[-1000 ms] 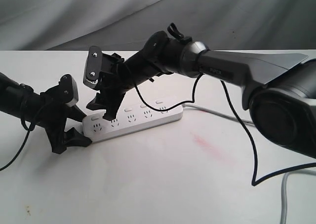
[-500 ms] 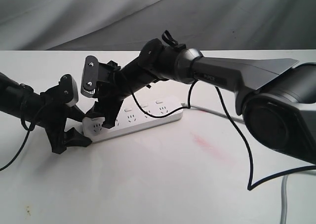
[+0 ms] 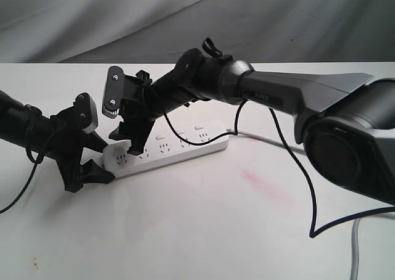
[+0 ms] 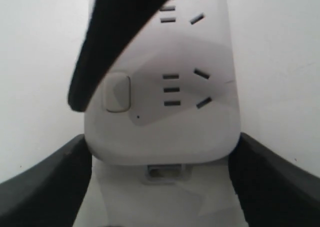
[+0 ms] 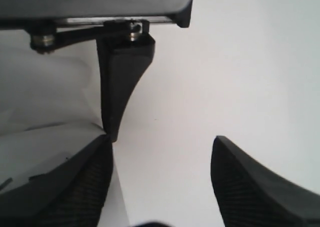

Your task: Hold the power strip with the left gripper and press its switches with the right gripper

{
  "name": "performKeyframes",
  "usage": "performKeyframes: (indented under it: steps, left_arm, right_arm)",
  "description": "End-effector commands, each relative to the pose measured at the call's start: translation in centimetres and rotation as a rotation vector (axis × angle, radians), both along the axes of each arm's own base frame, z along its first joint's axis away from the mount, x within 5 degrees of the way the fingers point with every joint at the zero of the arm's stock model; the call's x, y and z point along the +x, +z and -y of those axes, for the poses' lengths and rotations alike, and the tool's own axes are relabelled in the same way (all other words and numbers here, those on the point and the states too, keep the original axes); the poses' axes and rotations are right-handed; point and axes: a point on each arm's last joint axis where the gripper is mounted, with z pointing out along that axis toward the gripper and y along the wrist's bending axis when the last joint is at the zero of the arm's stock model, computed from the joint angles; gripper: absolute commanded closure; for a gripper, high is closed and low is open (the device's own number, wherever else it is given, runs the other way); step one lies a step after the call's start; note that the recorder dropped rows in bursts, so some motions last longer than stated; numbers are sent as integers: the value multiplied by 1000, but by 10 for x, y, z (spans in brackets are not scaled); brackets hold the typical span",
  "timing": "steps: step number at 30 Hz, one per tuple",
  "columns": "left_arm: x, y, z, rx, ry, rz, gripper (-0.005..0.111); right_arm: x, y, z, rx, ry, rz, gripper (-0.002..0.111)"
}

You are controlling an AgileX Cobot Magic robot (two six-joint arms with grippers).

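Observation:
The white power strip (image 3: pixel 176 149) lies slanted on the white table, its grey cord (image 3: pixel 271 143) running off to the right. My left gripper (image 3: pixel 102 160) is shut on the strip's left end; in the left wrist view the rounded end (image 4: pixel 160 132) sits between both black fingers (image 4: pixel 45 187). The nearest of its switches (image 4: pixel 117 92) shows beside the first socket group. My right gripper (image 3: pixel 129 139) hangs open over that end, and one finger (image 4: pixel 112 34) crosses above the strip just beside this switch. In the right wrist view the right gripper (image 5: pixel 162 139) spans bare table, with the strip (image 5: pixel 35 152) beside one finger.
A black cable (image 3: pixel 311 187) loops down from the thick silver-grey right arm (image 3: pixel 308 92) onto the table. Another grey cord (image 3: pixel 357 246) lies at the lower right. A faint pink stain (image 3: pixel 262 181) marks the tabletop. A grey cloth backdrop (image 3: pixel 185 15) hangs behind.
The right gripper dipped toward the strip's left end, then rose slightly. The left gripper and the strip have stayed put.

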Motion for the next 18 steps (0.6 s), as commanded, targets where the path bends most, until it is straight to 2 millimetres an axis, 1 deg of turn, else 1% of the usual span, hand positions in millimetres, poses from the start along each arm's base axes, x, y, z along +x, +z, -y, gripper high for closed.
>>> performKeyframes:
  steps: [1, 4, 18]
  left_arm:
    - [1, 0, 0, 25, -14, 11, 47]
    - [1, 0, 0, 25, -14, 11, 47]
    - [1, 0, 0, 25, -14, 11, 47]
  right_arm:
    - [1, -3, 0, -12, 7, 14, 54]
    - [-1, -8, -1, -17, 19, -7, 54]
    - [-3, -11, 0, -47, 48, -9, 54]
